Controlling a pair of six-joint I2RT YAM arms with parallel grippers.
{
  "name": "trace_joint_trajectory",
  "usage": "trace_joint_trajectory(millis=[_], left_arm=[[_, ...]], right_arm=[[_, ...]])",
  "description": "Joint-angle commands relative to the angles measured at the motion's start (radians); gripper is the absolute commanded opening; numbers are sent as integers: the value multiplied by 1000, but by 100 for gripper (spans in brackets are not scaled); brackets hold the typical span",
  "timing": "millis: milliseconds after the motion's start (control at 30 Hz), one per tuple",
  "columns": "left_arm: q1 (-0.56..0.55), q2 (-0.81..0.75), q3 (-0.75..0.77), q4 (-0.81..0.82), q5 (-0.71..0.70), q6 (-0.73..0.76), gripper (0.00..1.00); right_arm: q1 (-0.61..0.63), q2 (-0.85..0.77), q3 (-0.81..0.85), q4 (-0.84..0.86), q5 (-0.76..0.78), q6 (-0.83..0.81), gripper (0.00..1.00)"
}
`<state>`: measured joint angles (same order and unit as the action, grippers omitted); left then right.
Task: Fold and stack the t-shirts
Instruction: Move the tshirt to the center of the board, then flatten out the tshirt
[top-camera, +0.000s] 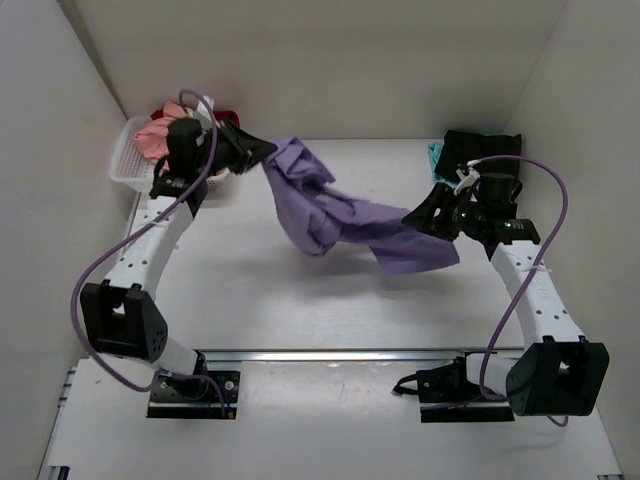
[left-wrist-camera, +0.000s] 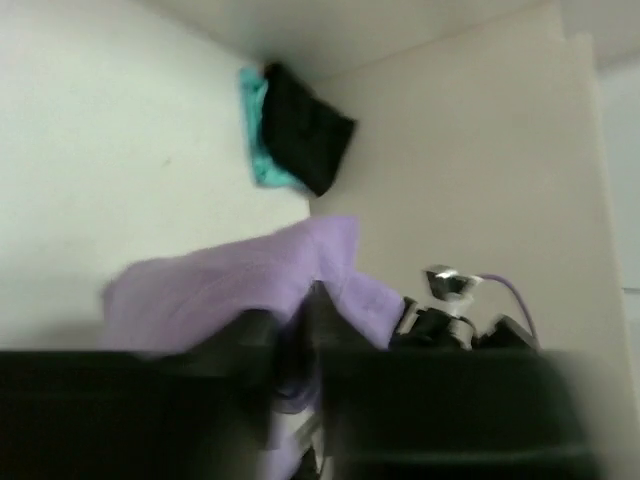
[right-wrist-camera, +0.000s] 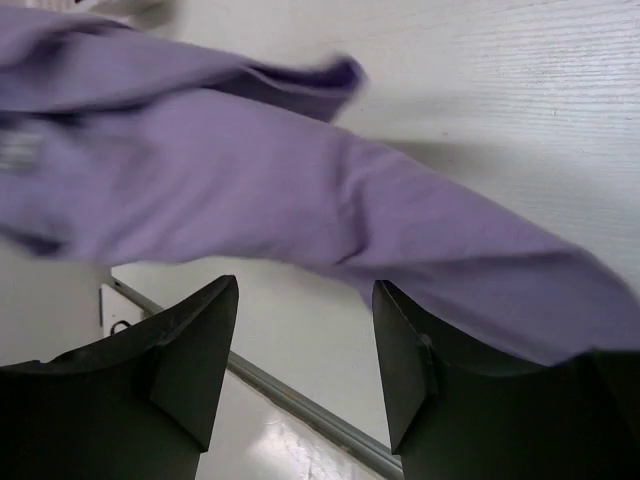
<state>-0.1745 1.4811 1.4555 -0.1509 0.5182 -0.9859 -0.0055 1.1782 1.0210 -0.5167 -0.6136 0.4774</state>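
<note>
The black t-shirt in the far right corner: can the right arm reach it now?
Probably yes: the black t-shirt lies just beyond the right arm, whose fingers are open; nothing stands between.

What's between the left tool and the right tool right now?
The lavender t-shirt, bunched and sagging, spans it: one end pinched in the left tool, the other reaching the right tool. The top view shows this.

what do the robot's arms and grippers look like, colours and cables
Both the left arm and right arm have white links joined by blocky black joint housings, and they stand on black base plates. A lavender cable loops loosely along each one. The left gripper and right gripper are black. In the right wrist view its fingers are dark, broad wedges.
</note>
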Motion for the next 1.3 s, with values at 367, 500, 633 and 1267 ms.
trace_joint_trajectory(millis=[367,500,633,1267], left_arm=[[-98,21,-322,-135,8,27,70],[-267,16,-273,-249,-140,59,71],[-368,59,-245,-352,-274,62,72],[-550,318,-264,-171,-449,-57,73]], right_arm=[[85,17,-33,-40,133,-117,57],[50,43,-96,0,137,-128,56],[39,75,-111,33,132,-125,56],[27,0,-186,3,103,-108,56]])
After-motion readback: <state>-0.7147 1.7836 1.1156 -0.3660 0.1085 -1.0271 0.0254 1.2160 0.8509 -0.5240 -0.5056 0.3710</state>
